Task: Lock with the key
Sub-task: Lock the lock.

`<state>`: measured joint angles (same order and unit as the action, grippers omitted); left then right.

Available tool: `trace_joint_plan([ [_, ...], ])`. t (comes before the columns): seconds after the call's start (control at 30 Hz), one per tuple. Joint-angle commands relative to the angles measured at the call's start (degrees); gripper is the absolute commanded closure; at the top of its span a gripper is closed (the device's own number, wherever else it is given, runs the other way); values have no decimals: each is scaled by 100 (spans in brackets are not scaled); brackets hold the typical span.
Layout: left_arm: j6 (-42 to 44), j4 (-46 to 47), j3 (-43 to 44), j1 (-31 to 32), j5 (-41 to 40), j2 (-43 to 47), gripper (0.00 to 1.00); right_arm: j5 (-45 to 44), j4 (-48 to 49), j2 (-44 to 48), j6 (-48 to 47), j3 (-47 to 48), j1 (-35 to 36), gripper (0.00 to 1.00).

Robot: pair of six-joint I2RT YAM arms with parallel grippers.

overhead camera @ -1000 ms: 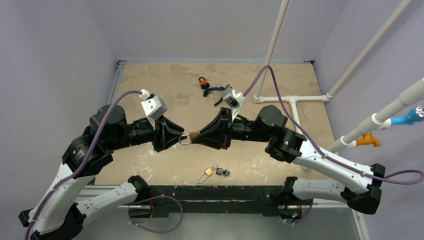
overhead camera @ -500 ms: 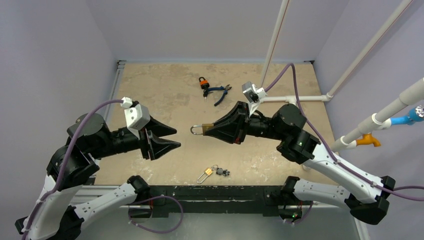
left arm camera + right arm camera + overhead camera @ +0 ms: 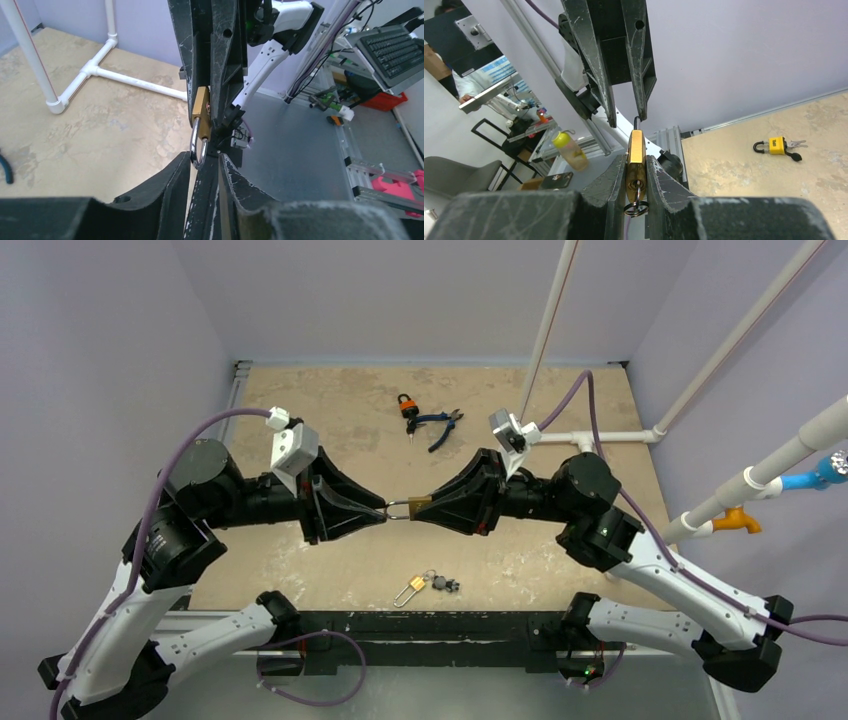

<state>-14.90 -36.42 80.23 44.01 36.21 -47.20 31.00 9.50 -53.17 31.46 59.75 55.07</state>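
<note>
Padlock (image 3: 635, 155) keyring (image 3: 635, 208) visible right-wrist only.

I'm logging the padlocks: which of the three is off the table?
The brass padlock clamped in the right gripper. The orange one by the pliers and the keyed one near the front edge lie on the table.

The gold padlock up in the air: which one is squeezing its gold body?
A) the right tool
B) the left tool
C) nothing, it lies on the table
A: the right wrist view shows the gold body of the padlock clamped between the two fingers of the right tool.
</note>
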Motion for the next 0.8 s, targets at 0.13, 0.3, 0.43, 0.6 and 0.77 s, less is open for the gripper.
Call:
trace_joint_plan([
  [0.13,-545,776,106,-261,802,-276,79,-202,284,210,-181,155,-13,100],
  [0.3,-624,810,151,-352,1048,-427,80,-301,197,252,-260,194,-14,100],
  [0.43,-676,856,151,-384,1129,-470,84,-397,104,286,-322,229,-14,100],
  [0.6,-699,810,130,-393,1262,-492,92,-567,14,355,-373,206,-22,100],
  [0.77,-675,678,107,-410,1341,-497,89,-650,-44,434,-387,189,-20,100],
])
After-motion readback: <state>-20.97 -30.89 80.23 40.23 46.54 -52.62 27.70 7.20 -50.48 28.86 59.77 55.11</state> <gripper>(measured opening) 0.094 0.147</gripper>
